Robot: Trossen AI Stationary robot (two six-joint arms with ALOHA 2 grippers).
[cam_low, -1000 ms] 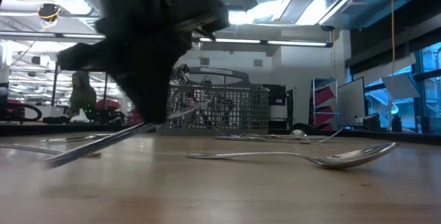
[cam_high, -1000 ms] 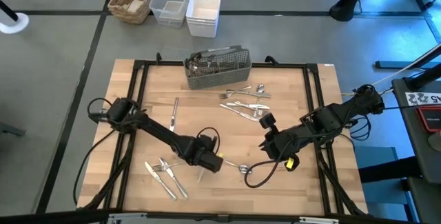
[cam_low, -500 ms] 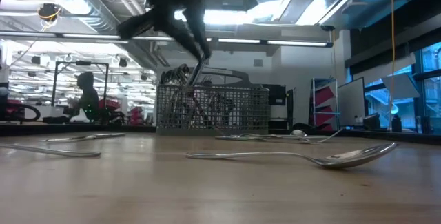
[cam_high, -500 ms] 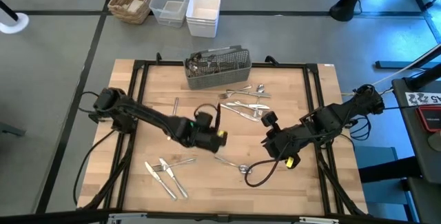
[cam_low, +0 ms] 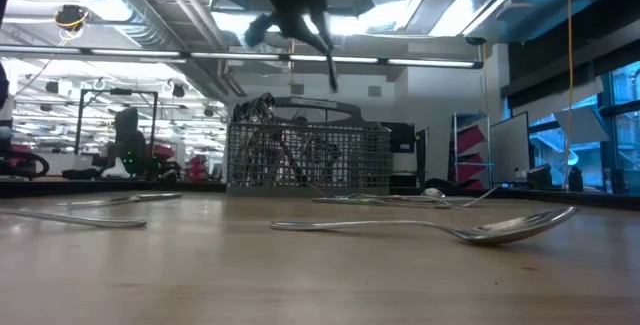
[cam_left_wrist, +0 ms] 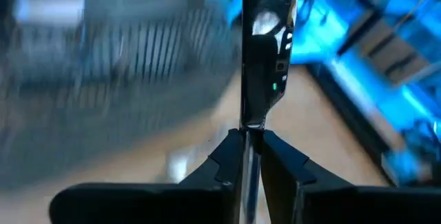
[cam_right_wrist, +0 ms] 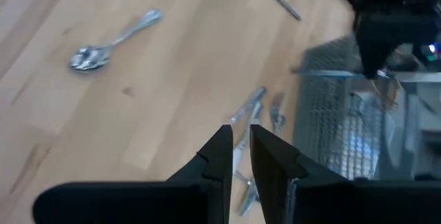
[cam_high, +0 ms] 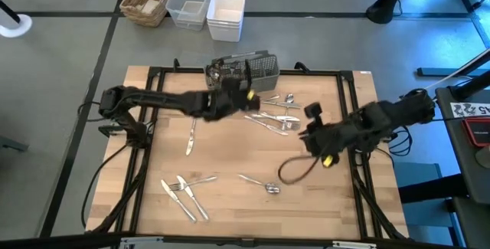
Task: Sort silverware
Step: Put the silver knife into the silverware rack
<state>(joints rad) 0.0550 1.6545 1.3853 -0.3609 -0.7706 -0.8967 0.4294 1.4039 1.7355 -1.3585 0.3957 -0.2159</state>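
Left end effector (cam_left_wrist: 245, 156) clamped on a shiny flat knife (cam_left_wrist: 265, 52), above the caddy (cam_high: 239, 74), upper centre. Right end effector (cam_right_wrist: 238, 154) nearly together, empty.

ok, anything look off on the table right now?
Nothing damaged or spilled. Loose silverware lies scattered across the table, as expected mid-sort. The left tool is beside the mesh caddy, shut on a piece of silverware. The right tool moves above the right side, holding nothing.

arms: two, dark, jointed | cables: black, looped along the links | marking: yellow patch near each wrist
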